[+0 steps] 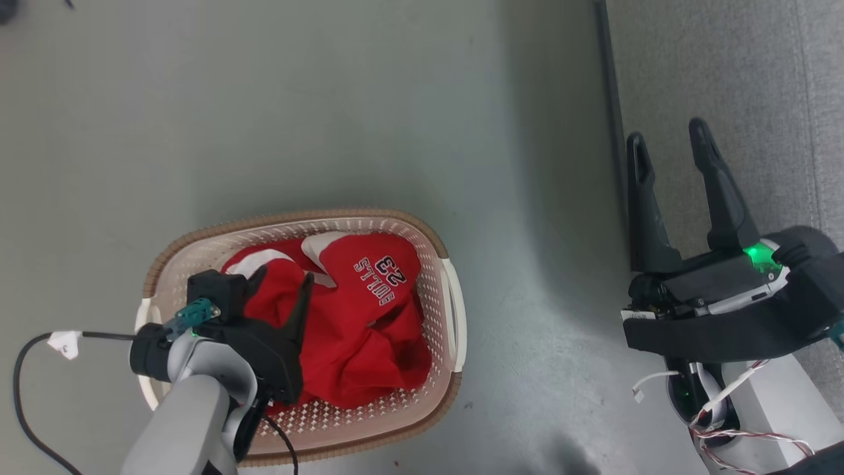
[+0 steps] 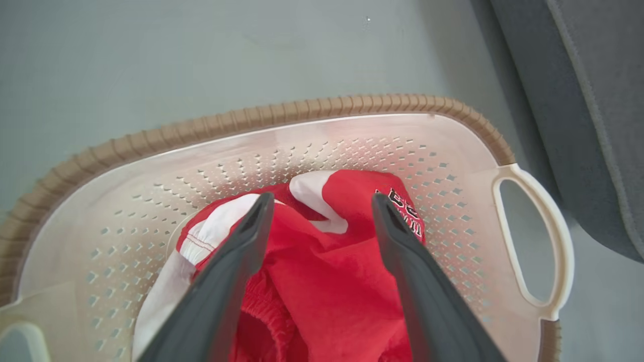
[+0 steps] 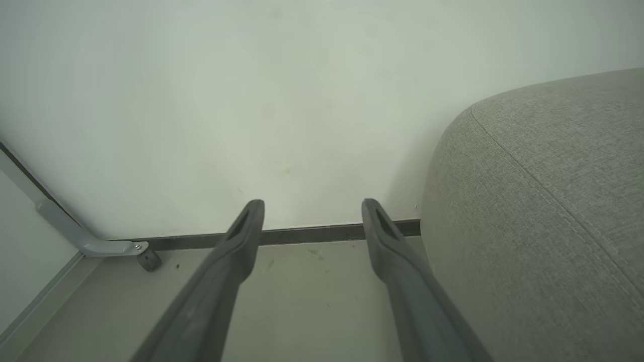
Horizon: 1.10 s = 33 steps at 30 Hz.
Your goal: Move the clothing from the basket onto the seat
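Currently left end effector (image 2: 323, 197) hangs wide open over the clothing (image 1: 359, 316) bunched in the basket (image 1: 297, 216), right end effector (image 1: 667, 132) open and empty by the seat (image 1: 725, 66); fabric looks light, limp, slippery, so pinch a raised fold mid-pile.

Crumpled red clothing (image 1: 356, 316) fills the basket (image 1: 455, 310) beside the grey seat (image 1: 725, 79).

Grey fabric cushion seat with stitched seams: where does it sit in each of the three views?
Head view: grey fabric cushion seat, top right, down the right edge.
Left wrist view: seat, upper right corner, past the cream-white plastic basket.
Right wrist view: seat, right side, rounded corner.
Shared landmark: pale grey floor meeting the seat's edge.
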Available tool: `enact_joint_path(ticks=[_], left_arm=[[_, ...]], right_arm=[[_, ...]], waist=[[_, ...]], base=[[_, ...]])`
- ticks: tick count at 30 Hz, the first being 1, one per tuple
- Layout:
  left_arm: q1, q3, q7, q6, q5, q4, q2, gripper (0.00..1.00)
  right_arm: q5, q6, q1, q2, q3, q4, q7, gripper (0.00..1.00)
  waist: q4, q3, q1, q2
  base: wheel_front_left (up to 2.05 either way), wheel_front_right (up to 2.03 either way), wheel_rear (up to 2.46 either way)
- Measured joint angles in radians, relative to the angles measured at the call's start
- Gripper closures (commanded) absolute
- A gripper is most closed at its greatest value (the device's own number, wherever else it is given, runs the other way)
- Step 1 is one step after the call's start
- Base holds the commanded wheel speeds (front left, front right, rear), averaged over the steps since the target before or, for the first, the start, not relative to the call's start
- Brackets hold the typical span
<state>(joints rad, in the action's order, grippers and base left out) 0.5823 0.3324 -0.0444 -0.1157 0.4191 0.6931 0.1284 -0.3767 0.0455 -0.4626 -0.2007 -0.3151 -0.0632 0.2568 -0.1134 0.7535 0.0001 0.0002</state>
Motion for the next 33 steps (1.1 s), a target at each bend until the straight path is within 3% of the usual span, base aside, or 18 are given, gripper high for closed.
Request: enact_joint_path(ticks=[9,33], left_arm=[[0.055,0.027,0.023,-0.008,-0.009,0.092,0.021,0.0],[0.215,0.165,0.082,-0.016,-0.098,0.253,0.026,0.0]], right_arm=[[0.019,0.008,-0.018,0.028,-0.007,-0.083,0.0,0.0],[0.039,0.008,0.007,0.058,0.019,-0.111,0.0,0.0]], waist=[[-0.031,0.088,0.0,0.0],[-0.079,0.224,-0.0001,-0.0001]], base=[[0.0,0.0,0.0],[0.0,0.0,0.0]])
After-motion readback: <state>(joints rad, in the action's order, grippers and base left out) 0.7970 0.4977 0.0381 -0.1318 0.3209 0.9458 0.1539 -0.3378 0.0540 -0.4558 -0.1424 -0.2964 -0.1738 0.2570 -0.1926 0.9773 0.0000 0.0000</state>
